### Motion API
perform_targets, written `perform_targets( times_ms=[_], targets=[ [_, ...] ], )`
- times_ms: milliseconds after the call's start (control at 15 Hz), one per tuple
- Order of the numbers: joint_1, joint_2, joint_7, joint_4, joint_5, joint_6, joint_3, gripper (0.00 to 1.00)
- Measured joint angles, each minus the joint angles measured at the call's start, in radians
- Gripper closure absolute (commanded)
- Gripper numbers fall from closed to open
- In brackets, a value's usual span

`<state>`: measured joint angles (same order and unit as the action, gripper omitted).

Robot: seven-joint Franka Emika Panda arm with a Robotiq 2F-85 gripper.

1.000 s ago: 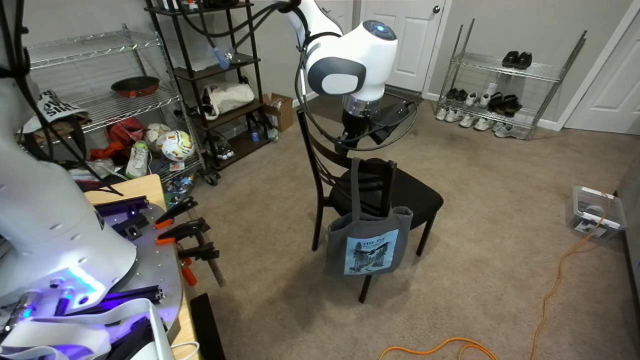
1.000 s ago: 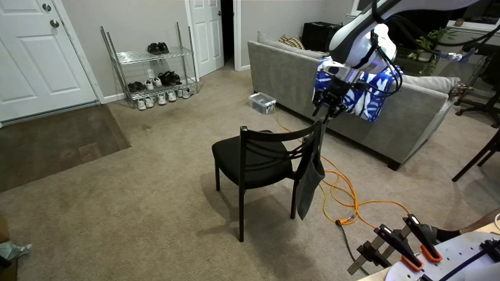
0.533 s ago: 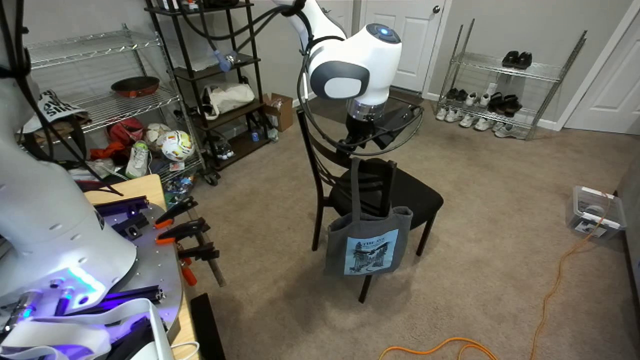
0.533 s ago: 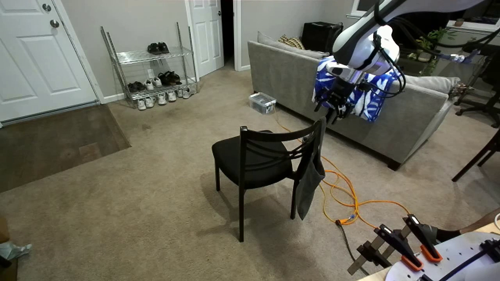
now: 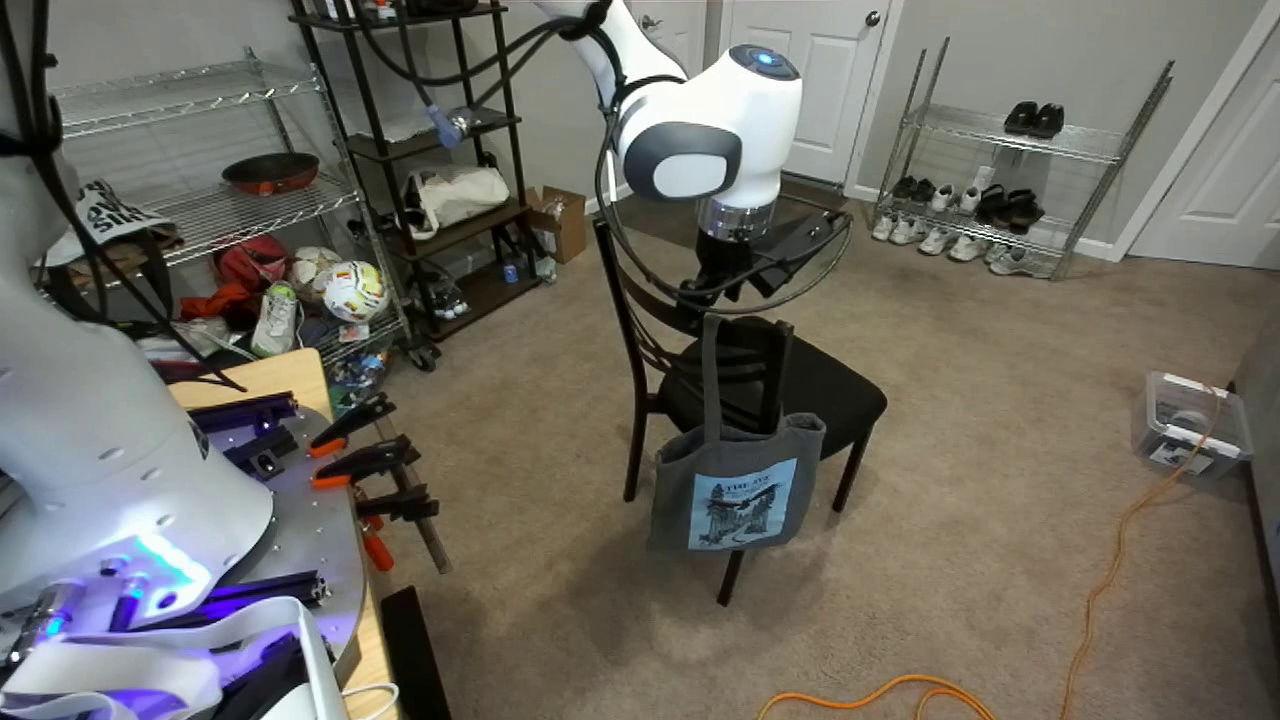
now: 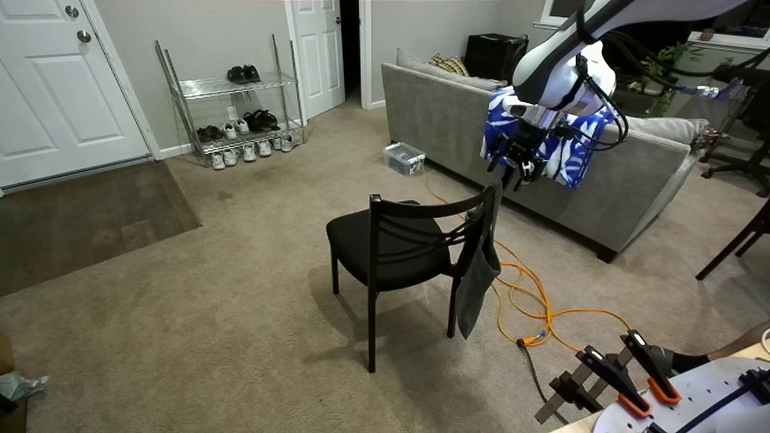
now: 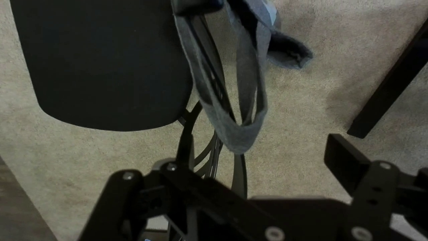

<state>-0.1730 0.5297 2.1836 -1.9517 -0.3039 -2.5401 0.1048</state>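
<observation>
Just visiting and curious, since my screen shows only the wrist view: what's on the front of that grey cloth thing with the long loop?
Observer: In an exterior view, the grey tote bag has a pale-blue picture panel on its front.
Visitor: Oh, so it's a bag! Is it sitting on the floor?
Observer: It seems not: it hangs at the back of the black chair, and a chair leg sticks out below it.
Visitor: And is there anywhere softer to sit?
Observer: Yes, an exterior view shows a grey sofa beyond the chair.
</observation>
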Motion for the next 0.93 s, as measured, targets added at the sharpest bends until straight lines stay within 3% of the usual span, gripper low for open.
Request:
perform_targets(
  times_ms=[400, 467, 600, 933],
  targets=[
    [0.006, 0.013, -0.052, 0.004, 0.049, -0.001, 0.001, 0.0],
    [0.006, 0.017, -0.053, 0.007, 0.052, -0.001, 0.001, 0.25],
    [0.006, 0.024, -0.054, 0.012, 0.058, -0.001, 0.001, 0.32],
    [0.006, 0.032, -0.054, 0.022, 0.061, -0.001, 0.003, 0.66]
  ],
)
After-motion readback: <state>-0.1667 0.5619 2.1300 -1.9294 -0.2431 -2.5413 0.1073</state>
